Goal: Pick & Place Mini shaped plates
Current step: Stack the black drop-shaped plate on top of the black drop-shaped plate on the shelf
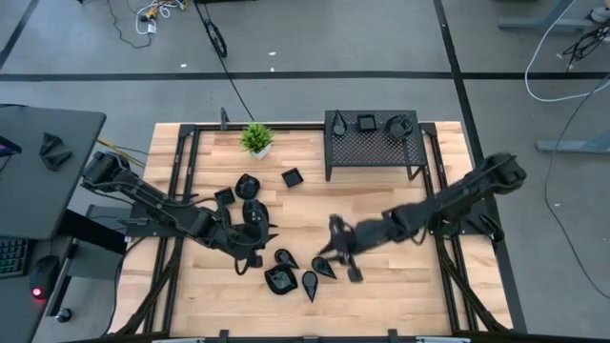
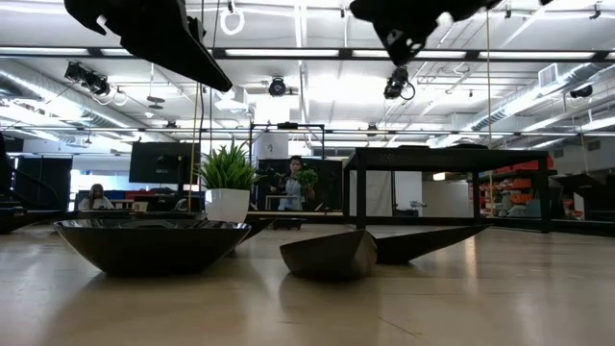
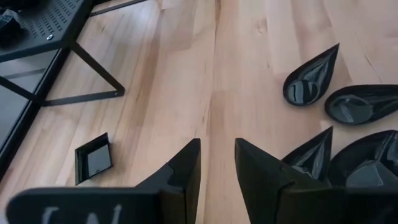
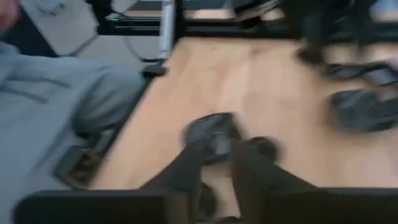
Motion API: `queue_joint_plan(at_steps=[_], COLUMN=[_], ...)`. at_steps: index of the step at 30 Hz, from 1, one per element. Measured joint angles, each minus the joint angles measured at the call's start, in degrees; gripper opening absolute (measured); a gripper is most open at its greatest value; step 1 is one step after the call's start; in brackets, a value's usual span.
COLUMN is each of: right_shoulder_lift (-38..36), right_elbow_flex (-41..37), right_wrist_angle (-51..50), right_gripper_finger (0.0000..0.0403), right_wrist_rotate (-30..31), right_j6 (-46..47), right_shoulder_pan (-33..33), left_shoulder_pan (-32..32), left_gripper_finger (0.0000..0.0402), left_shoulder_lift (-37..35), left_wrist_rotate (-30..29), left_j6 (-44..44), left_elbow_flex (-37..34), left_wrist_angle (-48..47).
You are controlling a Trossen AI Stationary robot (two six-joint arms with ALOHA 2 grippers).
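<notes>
- Right gripper point(image 1: 341, 255) hangs over the plate cluster point(image 1: 295, 274) at the table's front; blurred fingers perhaps pinch a small dish point(image 4: 211, 134), I cannot tell.
- Left gripper point(image 3: 217, 168), fingers parted and empty, waits beside the cluster.
- More plates sit on the rack point(image 1: 374, 143).

- Glossy black teardrop plates point(image 1: 322, 268) lie flat on the wooden worktop point(image 1: 400, 286), just below the right gripper point(image 1: 341, 255).
- A rounded plate point(image 1: 279, 279) and more teardrops sit between the two grippers.
- A square plate point(image 1: 292, 176) lies apart, beyond the left gripper point(image 1: 255, 238).
- Three plates point(image 1: 366, 123) rest on the rack point(image 1: 372, 148).
</notes>
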Motion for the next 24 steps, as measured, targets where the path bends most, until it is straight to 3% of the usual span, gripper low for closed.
queue_joint_plan(at_steps=[5,8,12,16,24], right_shoulder_lift=[5.82,8.79,11.99,14.31,17.22], right_elbow_flex=[-0.02,0.87,2.45,2.46,2.54], right_wrist_angle=[3.09,2.09,-2.89,-5.88,-8.57], right_gripper_finger=[0.0182,0.024,0.0291,0.031,0.0303], right_wrist_rotate=[-0.28,-2.03,3.2,7.32,18.01], right_j6=[7.31,7.09,7.37,9.24,8.76], right_shoulder_pan=[5.21,6.68,8.29,9.18,10.62], left_shoulder_pan=[0.0,0.0,0.0,0.04,0.04], left_gripper_finger=[0.0103,0.0103,0.0103,0.0103,0.0103], left_shoulder_lift=[0.0,0.0,0.0,0.0,0.0], left_wrist_rotate=[0.0,0.01,-0.02,-0.02,-0.02], left_j6=[-0.1,-0.31,-1.55,-1.86,-2.4], left_elbow_flex=[0.0,0.0,0.0,0.0,0.02], left_wrist_angle=[0.02,0.07,0.25,1.24,3.89])
